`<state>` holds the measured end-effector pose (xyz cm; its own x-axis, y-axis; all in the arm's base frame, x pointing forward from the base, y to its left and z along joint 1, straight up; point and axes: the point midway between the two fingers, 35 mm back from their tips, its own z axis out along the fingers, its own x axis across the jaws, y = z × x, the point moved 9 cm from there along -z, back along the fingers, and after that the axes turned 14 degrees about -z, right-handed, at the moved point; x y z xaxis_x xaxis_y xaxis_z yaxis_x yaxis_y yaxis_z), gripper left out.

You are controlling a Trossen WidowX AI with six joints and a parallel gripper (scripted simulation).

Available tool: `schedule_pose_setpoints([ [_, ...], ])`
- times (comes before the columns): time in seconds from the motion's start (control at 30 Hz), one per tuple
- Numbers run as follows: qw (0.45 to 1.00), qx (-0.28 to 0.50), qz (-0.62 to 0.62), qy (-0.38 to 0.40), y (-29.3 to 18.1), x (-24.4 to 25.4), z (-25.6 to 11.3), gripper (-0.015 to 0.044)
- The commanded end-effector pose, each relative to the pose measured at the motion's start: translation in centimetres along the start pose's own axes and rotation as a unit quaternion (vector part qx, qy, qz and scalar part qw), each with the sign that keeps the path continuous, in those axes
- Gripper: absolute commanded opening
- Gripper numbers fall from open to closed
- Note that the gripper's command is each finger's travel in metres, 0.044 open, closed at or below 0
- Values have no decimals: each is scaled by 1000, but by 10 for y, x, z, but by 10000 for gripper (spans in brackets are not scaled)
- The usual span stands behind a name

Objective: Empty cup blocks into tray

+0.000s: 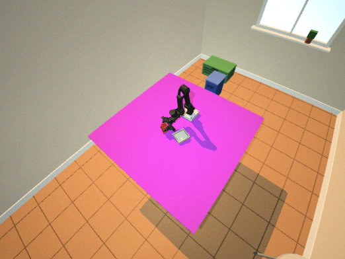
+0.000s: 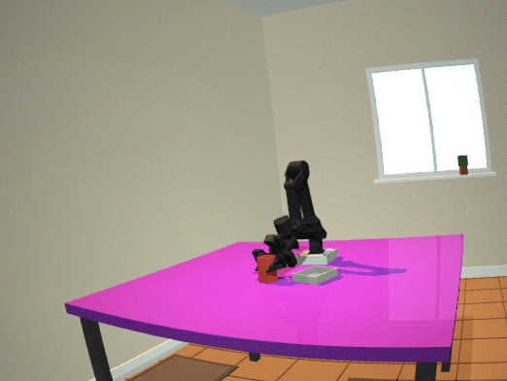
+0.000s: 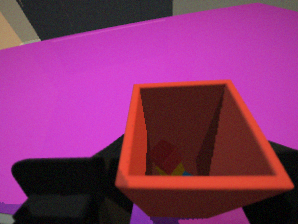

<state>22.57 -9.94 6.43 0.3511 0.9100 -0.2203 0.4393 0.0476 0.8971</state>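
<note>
cup [image 1: 164,127] [image 2: 266,269] [image 3: 205,183] — red | tray [image 1: 181,135] [image 2: 315,275] — pale grey | table [image 1: 158,158] [image 2: 272,311] [image 3: 215,55] — magenta

From here I read the magenta counter [image 1: 172,172] [image 2: 272,311] [image 3: 75,100] as smooth, its right edge carrying a glossy sheen in my exterior view. The red cup [image 1: 164,127] [image 2: 266,269] [image 3: 200,182] looks like smooth, matt plastic. My 1 hand [image 1: 168,124] [image 2: 275,262] [image 3: 174,125] appears dark and mostly matt.
</note>
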Motion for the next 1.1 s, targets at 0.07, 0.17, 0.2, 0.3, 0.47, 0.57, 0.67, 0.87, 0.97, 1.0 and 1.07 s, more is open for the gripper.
schedule_pose_setpoints([
  [0.07,1000,0,-1,-1,3,-1,-1,105],
  [0.17,1000,0,-1,-1,7,-2,-3,26],
  [0.2,1000,0,-1,-1,9,-2,-3,0],
  [0.3,1000,0,-1,-1,13,-3,-6,0],
  [0.47,1000,0,-1,-1,18,-5,-10,0],
  [0.57,1000,0,-1,-1,22,-5,-11,0],
  [0.67,1000,0,-1,-1,25,-6,-13,0],
  [0.87,1000,0,-1,-1,32,-8,-16,0],
  [0.97,1000,0,-1,-1,35,-9,-18,0],
  [1.0,1000,0,-1,-1,37,-9,-18,0],
  [1.07,1000,0,-1,-1,38,-9,-19,0],
])
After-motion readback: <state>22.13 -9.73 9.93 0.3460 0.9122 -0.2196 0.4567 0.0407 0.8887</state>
